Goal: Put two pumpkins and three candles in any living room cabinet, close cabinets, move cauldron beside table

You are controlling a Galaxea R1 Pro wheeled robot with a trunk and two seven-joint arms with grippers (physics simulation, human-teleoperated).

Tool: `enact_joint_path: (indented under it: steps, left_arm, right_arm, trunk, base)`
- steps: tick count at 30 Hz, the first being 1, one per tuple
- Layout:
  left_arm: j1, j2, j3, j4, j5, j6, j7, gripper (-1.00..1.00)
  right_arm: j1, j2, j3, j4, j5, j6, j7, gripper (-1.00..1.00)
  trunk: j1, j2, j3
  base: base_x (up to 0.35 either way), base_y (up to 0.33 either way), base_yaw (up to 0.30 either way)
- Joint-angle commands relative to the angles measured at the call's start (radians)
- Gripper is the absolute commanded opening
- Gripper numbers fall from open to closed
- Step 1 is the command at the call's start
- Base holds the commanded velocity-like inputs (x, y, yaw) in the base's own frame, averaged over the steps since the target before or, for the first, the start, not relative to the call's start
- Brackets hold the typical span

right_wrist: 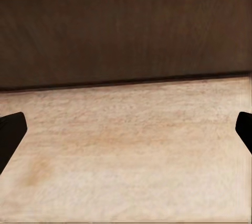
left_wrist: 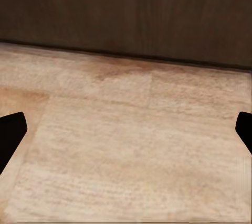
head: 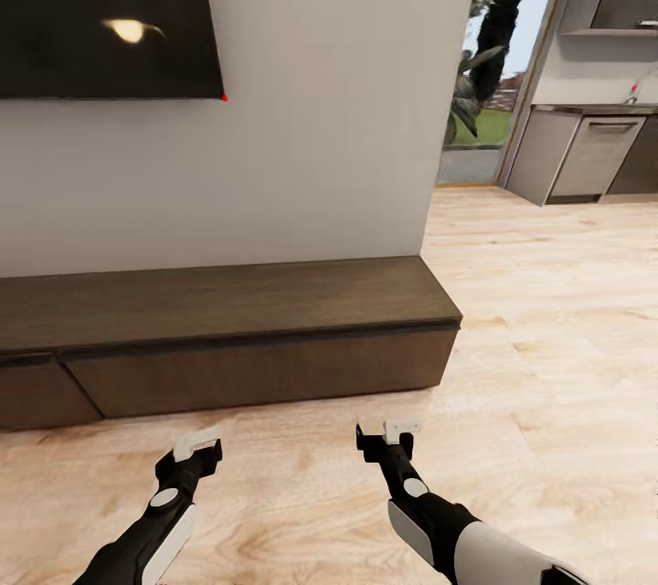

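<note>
- My left gripper hangs low over the pale wood floor, just in front of the cabinet, with its jaws spread wide and nothing between them; in the left wrist view the two dark fingertips sit at opposite edges with bare floor between.
- My right gripper is level with it, a little apart to the right, also spread wide and empty; in the right wrist view one fingertip shows at each side over the floorboards.
- Both grippers face the cabinet, the long low dark-brown unit against the white wall. Its flat drawer fronts sit flush and closed, and its top is bare.
- In both wrist views the cabinet's dark front meets the floor along a shadowed line.
- Above the cabinet's left part a black screen is mounted on the wall, with lamp reflections in it.
- The cabinet and the wall end at the right; beyond that the floor runs on to grey kitchen cupboards and a glazed opening with greenery outside.
</note>
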Motion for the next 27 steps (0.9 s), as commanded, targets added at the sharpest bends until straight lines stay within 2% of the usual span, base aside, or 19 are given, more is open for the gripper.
enact_joint_path:
  steps: [1, 12, 27]
  left_arm:
    - [-0.001, 0.002, -0.008, -0.001, 0.01, -0.003, 0.008, 1.0]
    - [-0.001, 0.002, -0.007, -0.002, 0.01, -0.003, 0.008, 1.0]
    - [0.0, 0.003, 0.003, 0.001, 0.02, 0.014, 0.009, 1.0]
  right_arm:
    - [-0.001, 0.0, 0.009, 0.0, -0.007, -0.004, -0.006, 1.0]
    - [-0.001, 0.0, 0.009, 0.0, -0.007, -0.004, -0.006, 1.0]
    - [0.0, -0.002, 0.007, -0.005, -0.018, 0.013, -0.011, 1.0]
  trunk:
    - [0.0, 0.0, -0.001]
    - [0.0, 0.0, -0.001]
    - [-0.007, 0.003, 0.057]
  base:
    - [-0.056, 0.0, 0.0]
    - [-0.01, 0.0, 0.0]
    - [0.0, 0.0, 0.0]
